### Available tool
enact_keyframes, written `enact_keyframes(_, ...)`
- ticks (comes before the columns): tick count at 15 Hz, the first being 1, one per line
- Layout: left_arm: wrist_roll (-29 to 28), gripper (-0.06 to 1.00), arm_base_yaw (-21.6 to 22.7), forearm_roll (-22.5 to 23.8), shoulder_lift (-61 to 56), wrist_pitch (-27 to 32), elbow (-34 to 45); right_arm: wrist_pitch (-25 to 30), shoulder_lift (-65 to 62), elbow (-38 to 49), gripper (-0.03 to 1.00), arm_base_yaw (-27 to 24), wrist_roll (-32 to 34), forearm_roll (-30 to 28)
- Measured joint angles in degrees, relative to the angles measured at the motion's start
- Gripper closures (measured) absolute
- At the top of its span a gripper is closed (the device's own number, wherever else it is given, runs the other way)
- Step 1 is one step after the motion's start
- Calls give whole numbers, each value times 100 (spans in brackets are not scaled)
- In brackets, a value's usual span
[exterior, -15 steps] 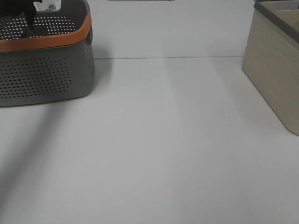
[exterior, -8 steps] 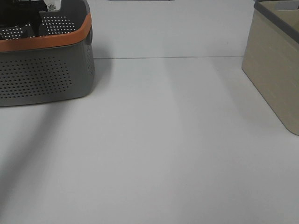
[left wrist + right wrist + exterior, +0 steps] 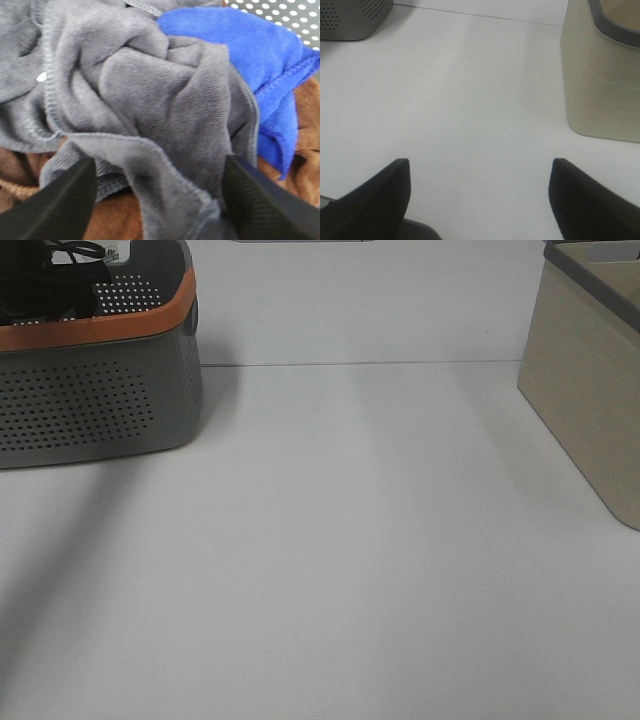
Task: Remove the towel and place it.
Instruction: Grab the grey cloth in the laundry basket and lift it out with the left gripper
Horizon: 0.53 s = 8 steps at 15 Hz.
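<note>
Left hand (image 3: 160, 200) open, fingers straddling crumpled dark grey microfibre towel (image 3: 150, 90) inside perforated grey orange-rimmed plastic basket (image 3: 100, 400), 10 o'clock on white tabletop (image 3: 350, 540). Right hand (image 3: 480, 200) open wide above tabletop.

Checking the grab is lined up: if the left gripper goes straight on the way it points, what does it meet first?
Most likely the grey towel, bunched right ahead of the left gripper, whose jaws stand open. The blue cloth lies beside it, brown cloth beneath. Depth is unclear.
</note>
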Motion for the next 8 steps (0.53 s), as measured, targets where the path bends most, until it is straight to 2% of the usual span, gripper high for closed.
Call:
enact_keyframes(1,0,34,0,0,0,-29,-34,0,0,0,22,0,0,0)
enact_keyframes(2,-11,45,0,40,0,-52,-109,0,0,0,22,0,34,0)
enact_keyframes(4,-11,81,0,109,-23,-143,-286,0,0,0,22,0,86,-11)
enact_keyframes(5,-11,91,0,166,-69,-246,-372,0,0,0,22,0,97,-40)
enact_keyframes(6,-11,94,0,206,-178,-361,-516,0,0,0,22,0,143,-86)
enact_keyframes(8,-11,94,0,246,-332,-424,-762,0,0,0,22,0,149,-97)
